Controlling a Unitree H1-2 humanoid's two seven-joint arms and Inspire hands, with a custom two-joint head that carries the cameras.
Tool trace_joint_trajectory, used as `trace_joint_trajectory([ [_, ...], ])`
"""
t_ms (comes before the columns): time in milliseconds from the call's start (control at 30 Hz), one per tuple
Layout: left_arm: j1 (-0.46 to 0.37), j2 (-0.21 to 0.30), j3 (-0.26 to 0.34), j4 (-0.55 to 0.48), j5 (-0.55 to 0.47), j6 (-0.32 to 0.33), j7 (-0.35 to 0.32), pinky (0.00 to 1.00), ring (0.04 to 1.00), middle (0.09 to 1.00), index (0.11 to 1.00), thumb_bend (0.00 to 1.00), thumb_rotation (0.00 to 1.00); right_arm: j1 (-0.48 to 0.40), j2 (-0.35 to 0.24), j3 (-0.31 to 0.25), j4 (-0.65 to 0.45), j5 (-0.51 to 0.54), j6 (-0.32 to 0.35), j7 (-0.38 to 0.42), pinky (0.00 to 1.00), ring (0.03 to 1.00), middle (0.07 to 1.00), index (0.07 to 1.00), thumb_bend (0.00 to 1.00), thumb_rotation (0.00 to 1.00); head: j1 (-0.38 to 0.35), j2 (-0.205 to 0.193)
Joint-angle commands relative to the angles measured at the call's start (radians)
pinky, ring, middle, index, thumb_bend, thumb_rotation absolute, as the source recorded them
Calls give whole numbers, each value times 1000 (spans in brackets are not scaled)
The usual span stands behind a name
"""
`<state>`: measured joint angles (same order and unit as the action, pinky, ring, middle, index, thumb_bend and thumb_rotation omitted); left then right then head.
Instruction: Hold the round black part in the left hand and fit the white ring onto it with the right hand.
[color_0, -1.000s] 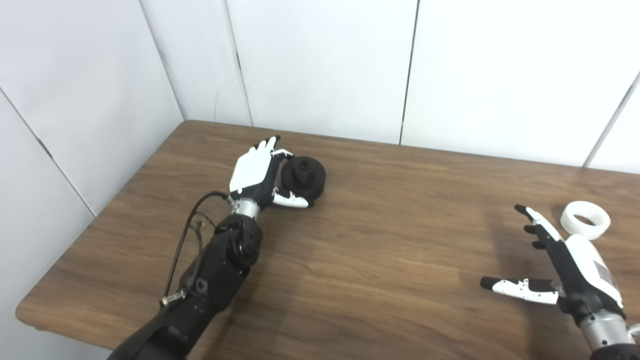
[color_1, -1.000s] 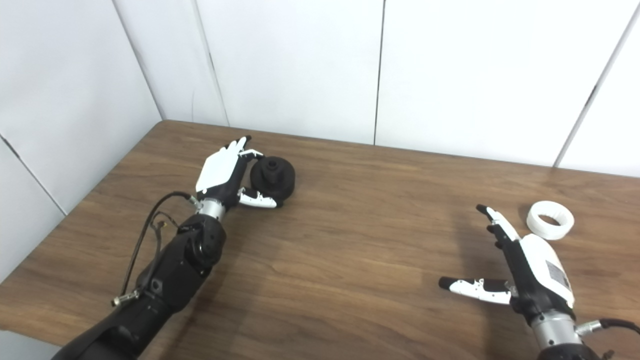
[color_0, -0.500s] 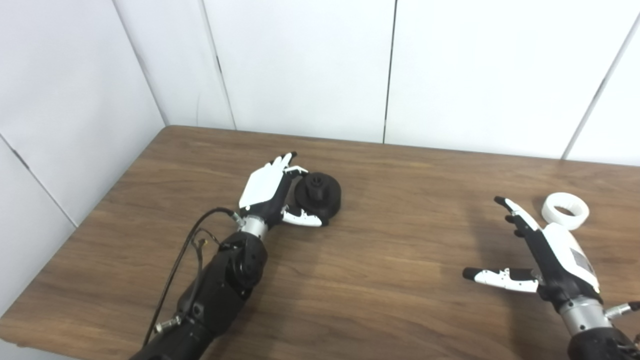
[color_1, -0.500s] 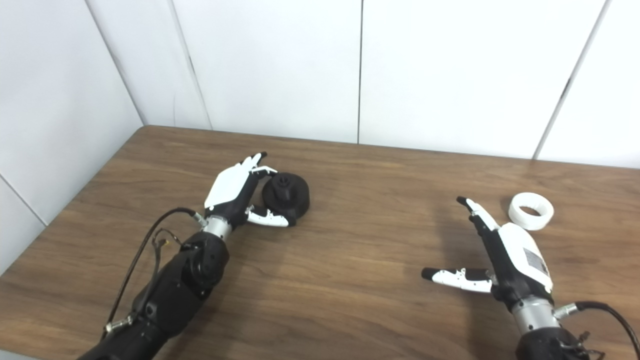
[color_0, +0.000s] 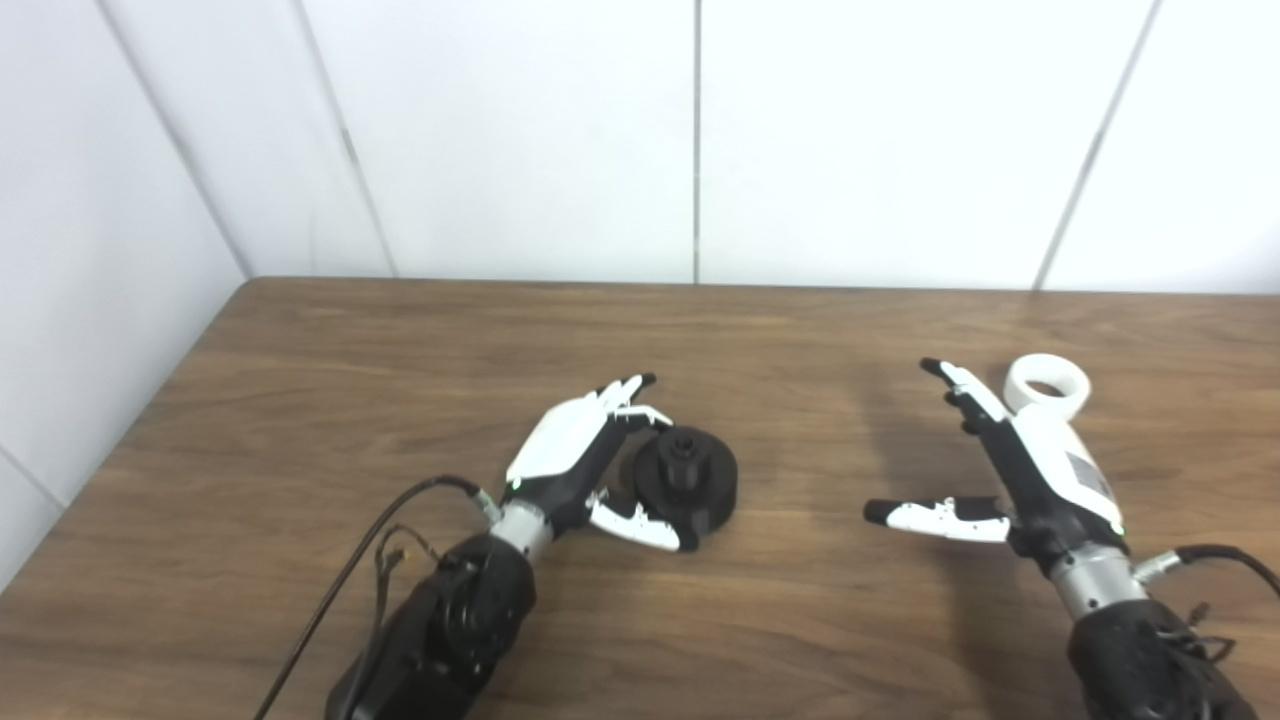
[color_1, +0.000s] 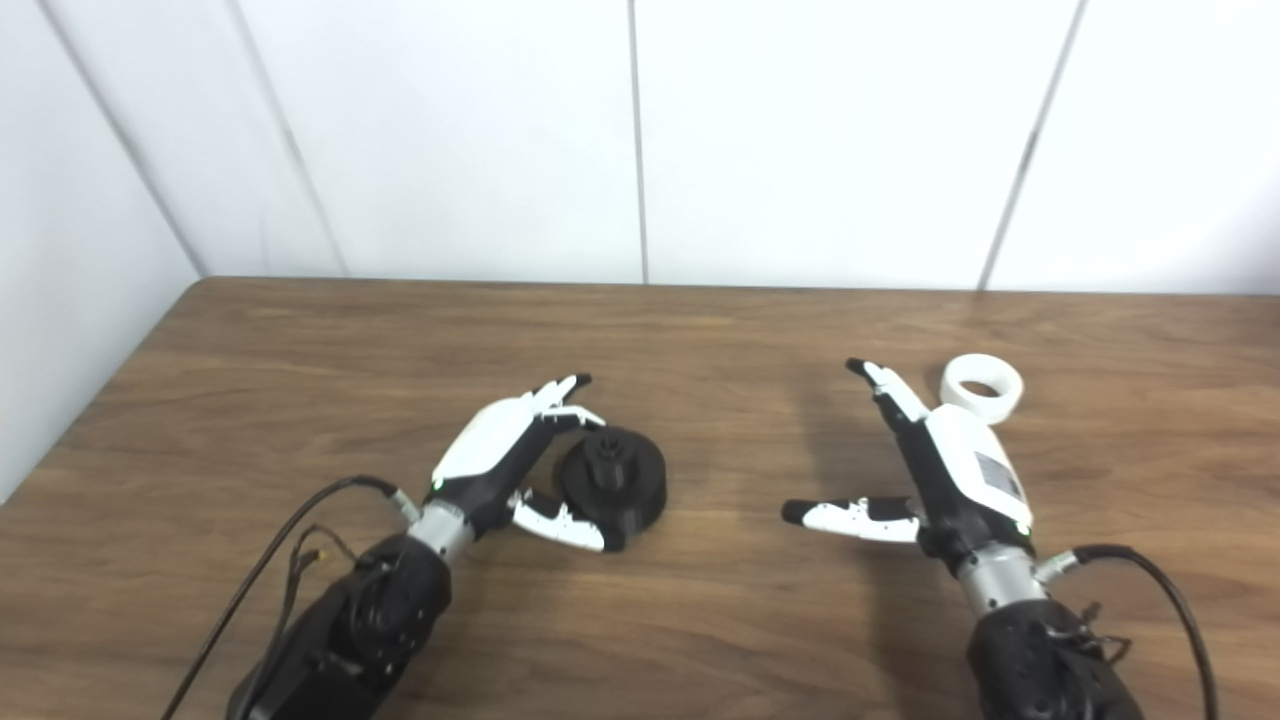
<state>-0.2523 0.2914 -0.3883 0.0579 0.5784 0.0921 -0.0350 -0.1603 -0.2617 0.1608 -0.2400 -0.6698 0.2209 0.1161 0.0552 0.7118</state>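
Black round part (color_0: 687, 481) sits flat on the wooden table (color_0: 400, 400), its raised hub pointing up, cupped by the left hand (color_0: 580, 455). That hand's fingers (color_0: 630, 390) curve over the part's far-left side, their tips near its upper rim, while the thumb (color_0: 640, 525) reaches along the table just in front of the part's near edge. Whether any fingertip actually presses on the part cannot be told; the part rests on the table rather than being lifted, and the fingers stay fairly spread around it, not clenched.

White ring (color_0: 1047, 382) lies flat on the table, hole upward, just beyond and to the outer side of the right hand's (color_0: 1030, 470) fingertips. That hand is spread wide and holds nothing: its fingers (color_0: 960, 385) stretch forward, stopping just beside the ring's inner edge without visibly touching it, and its thumb (color_0: 925, 518) sticks out sideways toward the middle of the table, well apart from the fingers. The ring and the black part lie well apart, with both thumbs pointing into the stretch of table between them.

A black cable (color_0: 370, 540) loops off the left forearm near the wrist.
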Motion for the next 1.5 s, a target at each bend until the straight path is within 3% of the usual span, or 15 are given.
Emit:
trace_joint_trajectory([
  [0, 13, 2, -15, -46, 21, -17, -26, 1000, 1000, 1000, 605, 982, 368, -45, 2, -6, -44, -7, -1, -4, 815, 889, 954, 941, 923, 474, -15, 3],
  [200, 67, -12, -33, -135, 27, -45, -63, 1000, 1000, 1000, 606, 995, 411, -53, 16, -7, -52, -12, 9, -7, 824, 887, 948, 935, 925, 452, -60, 19],
  [367, 95, -17, -35, -175, 38, -48, -91, 1000, 1000, 1000, 608, 974, 376, -58, 28, 1, -53, -26, 21, -1, 832, 892, 952, 943, 920, 461, -101, 23],
  [500, 114, -17, -33, -190, 43, -61, -95, 1000, 1000, 1000, 605, 966, 339, -57, 42, 14, -65, -43, 50, 14, 860, 902, 957, 952, 918, 461, -172, 20],
  [567, 120, -13, -26, -191, 39, -70, -97, 1000, 1000, 1000, 606, 962, 330, -56, 50, 22, -64, -56, 48, 8, 864, 901, 954, 953, 922, 463, -247, 11],
  [700, 124, 4, -2, -183, 18, -96, -108, 1000, 1000, 1000, 612, 967, 335, -56, 71, 17, -52, -58, 11, -39, 782, 868, 927, 921, 913, 443, -339, -4],
  [867, 121, 17, 20, -164, 0, -129, -120, 1000, 1000, 1000, 616, 955, 347, -62, 77, 1, -48, -81, 19, -75, 748, 864, 932, 905, 844, 442, -368, -6],
  [1067, 117, 12, 26, -146, 1, -153, -124, 1000, 1000, 1000, 615, 952, 350, -71, 38, -39, -66, -123, 39, -84, 739, 868, 935, 888, 816, 451, -361, -10],
  [1300, 113, 5, 37, -136, -3, -162, -129, 1000, 1000, 1000, 615, 955, 347, -120, -53, -111, -54, -197, 67, -75, 806, 894, 950, 885, 866, 448, -369, -13],
  [1467, 113, 8, 48, -136, -3, -161, -133, 1000, 1000, 1000, 614, 952, 337, -174, -118, -127, -12, -229, 101, -38, 803, 900, 957, 901, 914, 497, -379, -15],
])
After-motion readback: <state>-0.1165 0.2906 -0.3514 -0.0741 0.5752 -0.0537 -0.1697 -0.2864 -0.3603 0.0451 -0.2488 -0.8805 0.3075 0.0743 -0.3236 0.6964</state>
